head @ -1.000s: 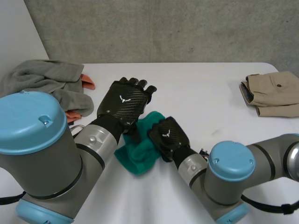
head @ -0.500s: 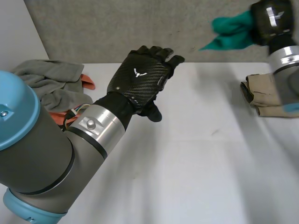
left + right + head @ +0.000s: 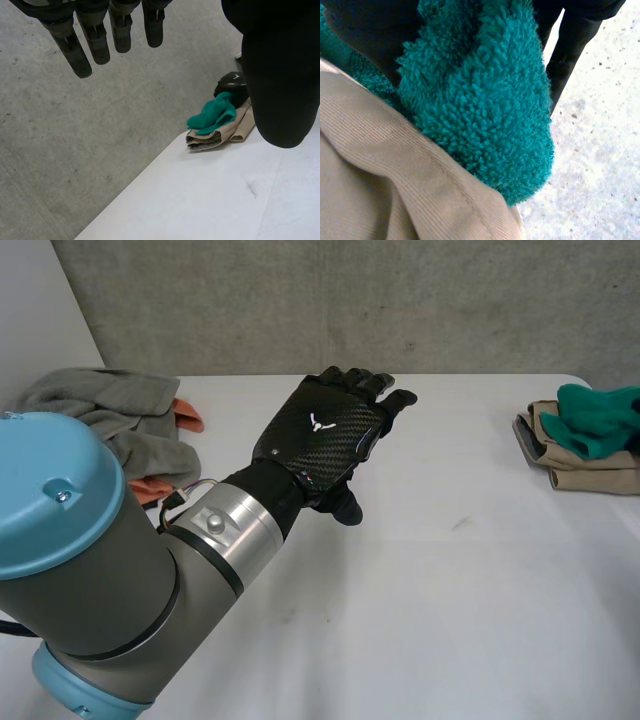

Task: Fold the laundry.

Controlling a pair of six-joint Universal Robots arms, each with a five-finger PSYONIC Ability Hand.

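Laundry lies in two groups on the white surface (image 3: 420, 570): a rumpled grey garment (image 3: 95, 405) with an orange cloth (image 3: 186, 418) tucked against it at the far left, and, well apart at the right edge, a folded beige corduroy garment (image 3: 590, 465); I read that split as an unsorted pile on one side and a finished stack on the other.

The teal fleece cloth (image 3: 598, 418) sits on top of the folded beige corduroy garment, bunched into a lump rather than lying flat; the right hand (image 3: 568, 47) is closed on it, with the fleece caught between thumb and fingers while its lower bulge rests against the corduroy; the grip looks meant to set the piece onto the stack, and the release is not yet made. Because the cloth is bunched, it may sit lopsided or roll towards the edge of the stack once freed; fleece on corduroy should cling somewhat, which helps.

The left hand (image 3: 335, 435) hovers above the middle of the surface with straight, relaxed fingers, holding and touching nothing; it seems parked there to stay out of the other arm's way; it is also near the grey garment, probably the next piece to fold.
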